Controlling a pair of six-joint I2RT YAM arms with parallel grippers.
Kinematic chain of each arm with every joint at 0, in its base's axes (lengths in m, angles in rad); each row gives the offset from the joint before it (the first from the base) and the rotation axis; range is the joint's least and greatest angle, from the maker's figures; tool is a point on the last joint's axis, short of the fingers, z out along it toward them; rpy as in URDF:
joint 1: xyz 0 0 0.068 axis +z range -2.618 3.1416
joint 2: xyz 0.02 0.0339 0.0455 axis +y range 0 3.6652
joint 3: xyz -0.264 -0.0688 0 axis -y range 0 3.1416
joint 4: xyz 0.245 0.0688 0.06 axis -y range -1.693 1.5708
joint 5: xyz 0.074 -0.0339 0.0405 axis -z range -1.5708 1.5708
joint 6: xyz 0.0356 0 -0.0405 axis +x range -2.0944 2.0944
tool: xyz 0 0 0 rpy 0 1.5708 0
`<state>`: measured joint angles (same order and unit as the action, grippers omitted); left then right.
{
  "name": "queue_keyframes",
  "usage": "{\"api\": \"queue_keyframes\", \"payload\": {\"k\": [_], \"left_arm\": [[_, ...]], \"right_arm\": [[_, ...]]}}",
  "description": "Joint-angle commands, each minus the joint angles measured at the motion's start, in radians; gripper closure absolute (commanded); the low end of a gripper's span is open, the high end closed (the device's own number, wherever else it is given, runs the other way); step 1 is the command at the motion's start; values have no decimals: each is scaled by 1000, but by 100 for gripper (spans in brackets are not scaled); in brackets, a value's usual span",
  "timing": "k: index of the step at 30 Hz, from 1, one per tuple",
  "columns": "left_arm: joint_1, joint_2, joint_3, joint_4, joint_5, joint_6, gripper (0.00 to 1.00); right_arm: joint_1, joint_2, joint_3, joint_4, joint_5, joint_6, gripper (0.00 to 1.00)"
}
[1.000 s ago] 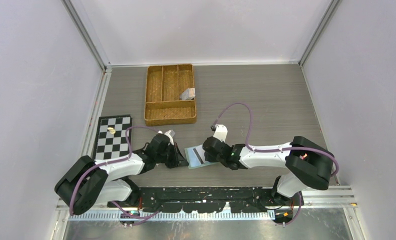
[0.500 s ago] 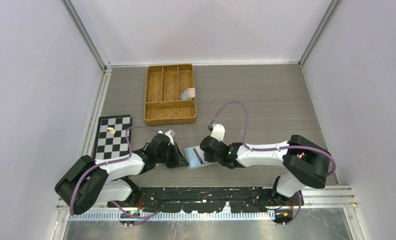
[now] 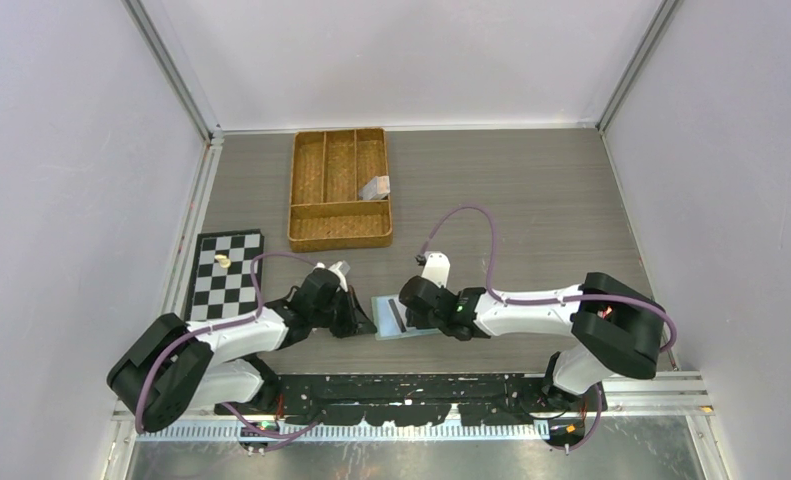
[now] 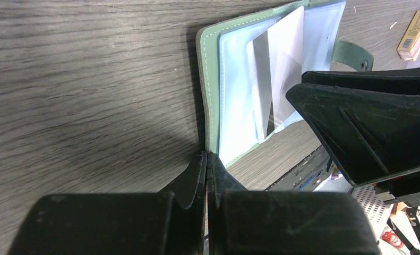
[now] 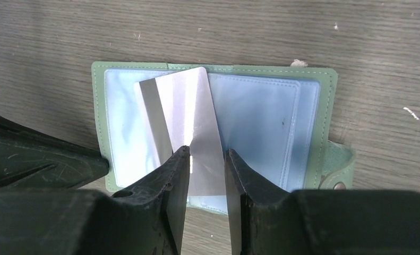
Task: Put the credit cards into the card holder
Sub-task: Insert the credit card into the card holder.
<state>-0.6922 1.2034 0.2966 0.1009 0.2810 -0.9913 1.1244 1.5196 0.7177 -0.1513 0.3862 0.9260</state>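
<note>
The sage-green card holder [image 5: 332, 106] lies open on the table, clear pockets up, snap tab at its right; it also shows in the top view [image 3: 383, 330] and the left wrist view [image 4: 210, 79]. A silvery-grey credit card [image 5: 189, 106] with a dark stripe lies tilted across the pockets, also seen in the left wrist view [image 4: 284, 64]. My right gripper [image 5: 207, 154] hovers over the card's near end, jaws slightly apart, narrower than the card. My left gripper [image 4: 206, 155] is shut on the holder's left cover edge. Other cards are not visible.
A woven brown divided tray [image 3: 339, 240] stands at the back with a small pale object [image 3: 375, 187] in it. A checkerboard [image 3: 233, 285] with a small piece [image 3: 223, 260] lies at the left. A small yellow-red box [image 4: 416, 34] shows beyond the holder.
My right gripper has shifted slightly left over the card holder. My left gripper has stayed on the holder's edge.
</note>
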Motion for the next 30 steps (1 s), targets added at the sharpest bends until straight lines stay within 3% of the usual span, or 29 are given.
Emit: {"api": "queue_keyframes", "payload": {"k": [1,13,30], "left_arm": [[-7,-27,-1,-11,-27,0,100],[-7,-59,-4,-38,-45,0,100],[-6,-41,-2,-38,-42,8,100]], "right_arm": [[22,-25,-29,-25,-95,31,64],[21,-118,-18,-111,-117,50,62],[21,-108,-17,-115,-145,129,61]]}}
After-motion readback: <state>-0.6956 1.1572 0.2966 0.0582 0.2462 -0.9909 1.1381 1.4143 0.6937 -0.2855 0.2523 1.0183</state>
